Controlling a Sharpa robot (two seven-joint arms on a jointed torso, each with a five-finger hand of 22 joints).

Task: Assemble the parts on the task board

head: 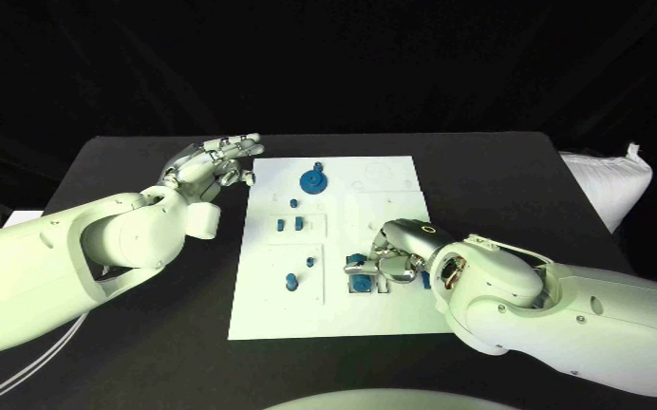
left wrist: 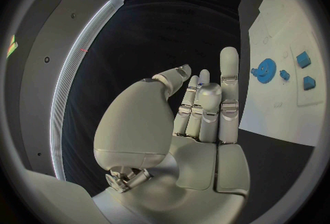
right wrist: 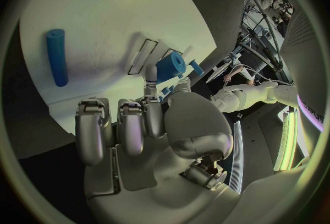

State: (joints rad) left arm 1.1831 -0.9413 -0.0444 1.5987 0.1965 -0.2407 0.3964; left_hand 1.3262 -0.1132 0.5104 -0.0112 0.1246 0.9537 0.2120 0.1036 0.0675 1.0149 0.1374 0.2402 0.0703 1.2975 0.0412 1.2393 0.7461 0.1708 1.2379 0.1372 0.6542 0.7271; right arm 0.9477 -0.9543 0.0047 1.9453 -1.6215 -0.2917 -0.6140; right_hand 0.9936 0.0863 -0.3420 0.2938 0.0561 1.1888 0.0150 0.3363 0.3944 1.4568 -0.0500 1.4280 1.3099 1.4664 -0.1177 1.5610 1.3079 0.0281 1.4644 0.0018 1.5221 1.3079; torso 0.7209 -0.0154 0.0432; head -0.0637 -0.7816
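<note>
We find no text, label, brand, number or sign that we can read. The task board [head: 390, 310] carries faint outlined markings near the blue parts [head: 313, 181], but we cannot make out any characters in them. In the right wrist view, a dark strip at the circle's rim beside the right arm bears marks too blurred to read.

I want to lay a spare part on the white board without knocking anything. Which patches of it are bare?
The task board is bare at its far right corner, beyond the blue gear, and along its near edge, below the right hand. The board's left column of small blue parts is crowded, and so is the spot under the right hand. The left hand hovers off the board's far left corner.
</note>
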